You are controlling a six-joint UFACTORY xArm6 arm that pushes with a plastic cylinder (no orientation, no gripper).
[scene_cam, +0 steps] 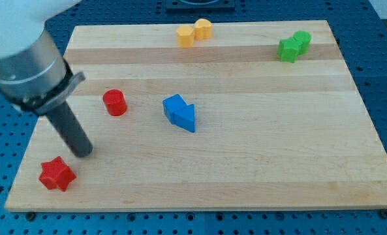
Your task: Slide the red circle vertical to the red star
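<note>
The red circle [115,102] is a short red cylinder on the wooden board, left of centre. The red star [55,173] lies near the board's bottom left corner. My tip [83,153] rests on the board between them, just up and right of the red star and below and left of the red circle. It touches neither block.
Two blue blocks [180,112] sit together near the board's middle. Two yellow blocks [194,32] lie at the top edge. Two green blocks [294,46] lie at the top right. The board's left edge [33,140] runs close to my tip.
</note>
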